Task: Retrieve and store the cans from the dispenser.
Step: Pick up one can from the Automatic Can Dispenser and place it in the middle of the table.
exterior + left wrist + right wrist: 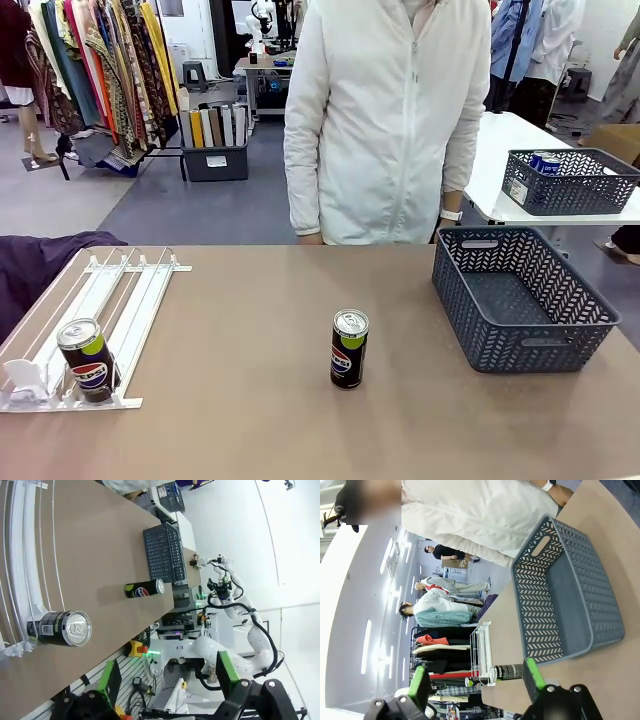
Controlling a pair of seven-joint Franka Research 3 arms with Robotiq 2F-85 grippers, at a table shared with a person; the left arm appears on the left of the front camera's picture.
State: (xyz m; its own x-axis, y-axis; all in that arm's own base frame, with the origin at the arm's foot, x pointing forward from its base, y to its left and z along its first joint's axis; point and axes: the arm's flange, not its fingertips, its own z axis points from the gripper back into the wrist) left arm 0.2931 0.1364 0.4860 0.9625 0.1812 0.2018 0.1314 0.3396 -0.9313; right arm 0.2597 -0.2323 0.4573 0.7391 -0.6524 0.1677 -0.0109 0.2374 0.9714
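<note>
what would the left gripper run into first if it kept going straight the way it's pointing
Probably the black Pepsi can standing alone mid-table; it lies on the line ahead of the left gripper and its open fingers. Depth is unclear, so it could slip past near the table edge.

Your table (240,410) is tan. The basket (520,345) is dark grey, its walls a herringbone lattice. Left of it, you see a can (349,349), black with a lime-green band and silver top. Farther left, the dispenser (125,290) is white and clear; the second can (87,360) in it matches. Behind the basket, a white jacket (385,120); the far cans (545,162) look blue.
</note>
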